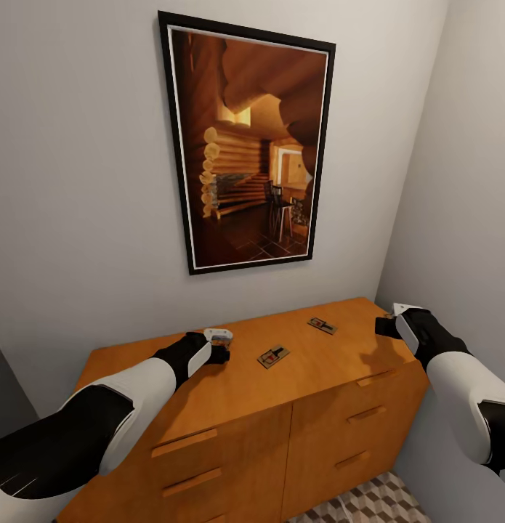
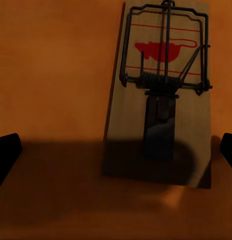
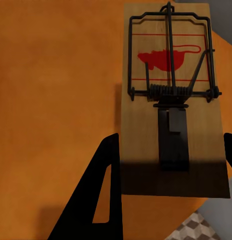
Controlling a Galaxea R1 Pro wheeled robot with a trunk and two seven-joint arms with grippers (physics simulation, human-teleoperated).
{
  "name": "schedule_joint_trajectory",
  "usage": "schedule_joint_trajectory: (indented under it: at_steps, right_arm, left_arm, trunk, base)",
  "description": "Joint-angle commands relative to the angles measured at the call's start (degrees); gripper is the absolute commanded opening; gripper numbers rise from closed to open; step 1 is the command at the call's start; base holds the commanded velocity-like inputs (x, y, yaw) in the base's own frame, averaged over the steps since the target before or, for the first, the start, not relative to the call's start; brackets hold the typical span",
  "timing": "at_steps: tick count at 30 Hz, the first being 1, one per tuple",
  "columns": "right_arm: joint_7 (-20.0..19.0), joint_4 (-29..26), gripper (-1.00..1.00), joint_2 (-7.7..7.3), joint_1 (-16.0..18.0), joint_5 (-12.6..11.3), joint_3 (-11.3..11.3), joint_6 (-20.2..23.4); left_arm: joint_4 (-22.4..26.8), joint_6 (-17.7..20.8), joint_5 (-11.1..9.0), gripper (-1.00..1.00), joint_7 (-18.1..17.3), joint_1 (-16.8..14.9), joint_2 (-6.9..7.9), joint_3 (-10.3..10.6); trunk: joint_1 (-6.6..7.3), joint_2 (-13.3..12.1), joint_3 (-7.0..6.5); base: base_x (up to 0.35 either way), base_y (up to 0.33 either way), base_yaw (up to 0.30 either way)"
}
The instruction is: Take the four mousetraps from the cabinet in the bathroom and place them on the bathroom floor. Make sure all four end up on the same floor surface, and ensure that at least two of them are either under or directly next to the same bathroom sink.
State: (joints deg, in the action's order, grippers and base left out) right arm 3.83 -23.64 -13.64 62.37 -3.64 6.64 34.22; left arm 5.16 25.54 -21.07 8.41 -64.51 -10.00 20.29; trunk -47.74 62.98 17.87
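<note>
Left fingers: two dark tips are seen spread wide apart at the edges of the left wrist view, nothing clasped between them.
Left gripper: held low over the cabinet top, near its back left part.
Trap under left gripper: lies flat on the wood between the spread fingers; whether it is touched cannot be told.
Right fingers: one dark tip is seen on one side of a trap and a sliver of the other on the far side, closed on it.
Right gripper: placed at the cabinet's right end.
Trap in right gripper: held raised above the cabinet's edge.
Middle traps: one lies near the centre of the top, another further right, well apart.
Cabinet: orange-brown, with drawers and bar handles, set against the wall.
Picture: hung in a black frame above the cabinet.
Floor: cube-patterned tiles are seen below the cabinet front.
</note>
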Motion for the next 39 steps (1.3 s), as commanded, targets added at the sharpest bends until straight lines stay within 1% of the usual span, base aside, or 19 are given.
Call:
schedule_joint_trajectory:
  at_steps: [1,39]
  right_arm:
    - [0.3,-0.09,-1.0,0.01,0.03,-0.45,0.12,0.23]
    - [0.3,-0.09,-1.0,0.01,0.03,-0.4,0.12,0.23]
  left_arm:
    - [0.03,0.3,-0.28,1.0,0.41,0.0,0.0,0.94]
    - [1.9,0.21,-0.3,1.0,0.61,0.0,0.0,1.33]
  trunk:
    - [-0.01,0.04,0.08]
    - [-0.01,0.04,0.08]
  base:
    - [0.0,0.0,0.0]
    - [0.0,-0.001,0.0]
